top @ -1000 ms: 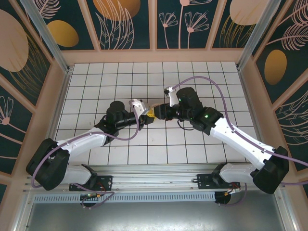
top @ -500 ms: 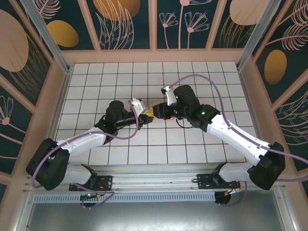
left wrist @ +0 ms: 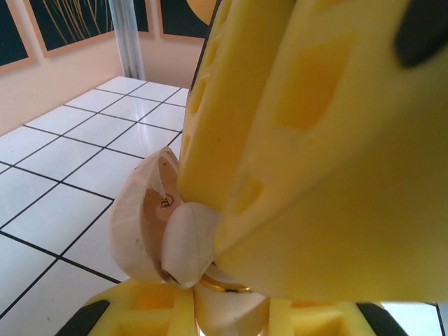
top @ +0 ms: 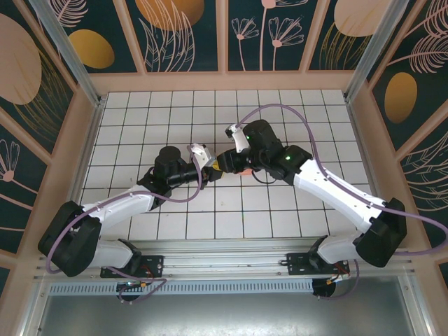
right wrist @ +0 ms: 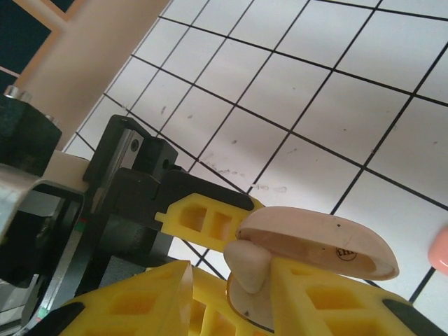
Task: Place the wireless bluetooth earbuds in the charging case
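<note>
White tiles are covering the table (top: 140, 126), and the left arm (top: 126, 203) and right arm (top: 329, 189) are meeting near its middle. The left gripper (left wrist: 224, 322) is clamping tight on the open pink charging case (left wrist: 136, 224). The right gripper (right wrist: 232, 276) is pointing in from the right, jaws partly apart around one earbud (left wrist: 187, 234); I cannot tell whether it is gripping it. The earbud is sitting in the case's open mouth.

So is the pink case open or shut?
Open. The case has its lid swung up, so the hollow inside shows.
</note>
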